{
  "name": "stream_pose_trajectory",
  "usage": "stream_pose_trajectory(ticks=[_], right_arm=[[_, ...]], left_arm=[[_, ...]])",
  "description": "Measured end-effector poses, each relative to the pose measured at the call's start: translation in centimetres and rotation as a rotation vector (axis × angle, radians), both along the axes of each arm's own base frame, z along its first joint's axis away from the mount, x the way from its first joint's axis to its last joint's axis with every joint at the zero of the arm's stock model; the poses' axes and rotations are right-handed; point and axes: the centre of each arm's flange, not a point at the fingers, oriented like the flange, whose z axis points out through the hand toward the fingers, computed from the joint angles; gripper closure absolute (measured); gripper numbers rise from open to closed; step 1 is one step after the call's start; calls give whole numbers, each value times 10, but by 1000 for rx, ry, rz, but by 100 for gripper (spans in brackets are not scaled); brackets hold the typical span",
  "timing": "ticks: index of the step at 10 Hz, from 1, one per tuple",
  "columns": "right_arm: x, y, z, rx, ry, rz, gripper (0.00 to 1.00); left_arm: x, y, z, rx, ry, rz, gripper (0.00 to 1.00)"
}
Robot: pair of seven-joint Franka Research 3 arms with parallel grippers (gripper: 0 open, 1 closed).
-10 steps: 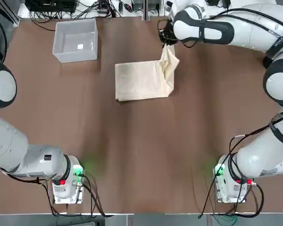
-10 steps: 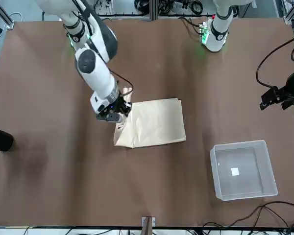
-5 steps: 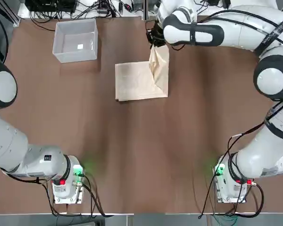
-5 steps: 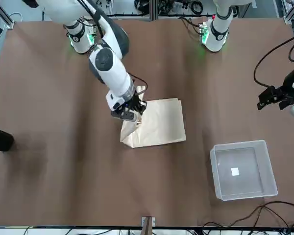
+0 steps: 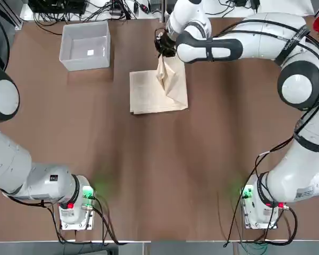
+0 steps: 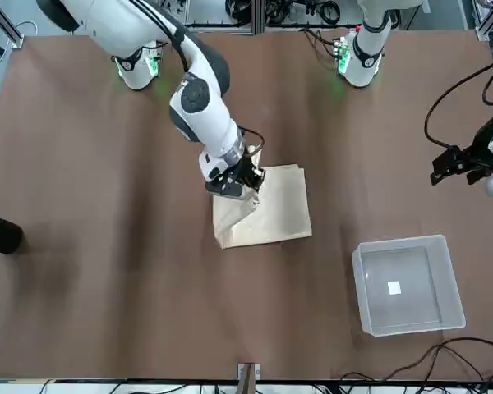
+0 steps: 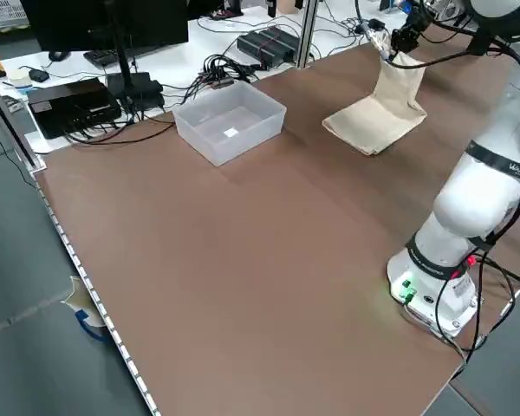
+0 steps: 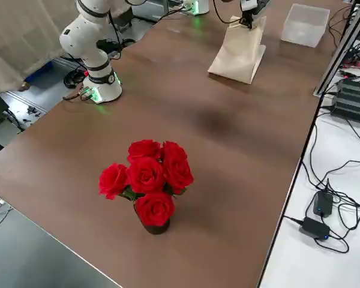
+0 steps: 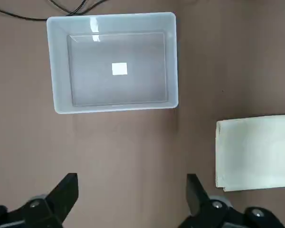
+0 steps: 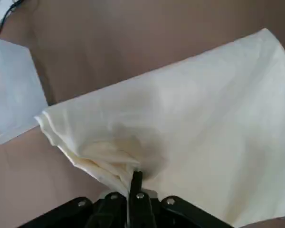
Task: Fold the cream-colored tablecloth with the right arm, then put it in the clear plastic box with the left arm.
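My right fingers (image 5: 160, 47) were clamped together on a bunched corner of the cream-colored tablecloth (image 5: 158, 93), holding that corner lifted above the far edge of the cloth while the rest lay on the bench (image 5: 149, 170). The danger, as I judged it, lay in the pinch itself: only a small gather of fabric sat between my fingers, and a tug could have slipped it free so the raised flap fell crooked. Dragging too low could also have pulled the lower layers across the bench and spoiled the stack's edges.

The cloth was pale, plain and soft, lying in flat rectangular layers near the middle of the bench's far half, its raised part hanging in a loose, creased drape from my grip. It stood well apart from the clear plastic box (image 5: 85, 45), which was empty. My left fingers (image 9: 130, 197) waited apart, off to the side.
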Motion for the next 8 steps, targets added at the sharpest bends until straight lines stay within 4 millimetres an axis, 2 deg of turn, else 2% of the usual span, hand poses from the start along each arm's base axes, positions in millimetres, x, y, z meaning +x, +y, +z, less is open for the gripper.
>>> stream_pose_trajectory(ticks=[3, 6, 8], right_arm=[[-10, 18, -10, 45, -9, 14, 96], [-9, 21, -44, 19, -35, 37, 93], [-15, 28, -58, 8, -28, 48, 92]], left_arm=[[0, 0, -1, -1, 3, 15, 0], [0, 0, -1, -1, 3, 16, 0], [0, 0, -1, -1, 3, 15, 0]])
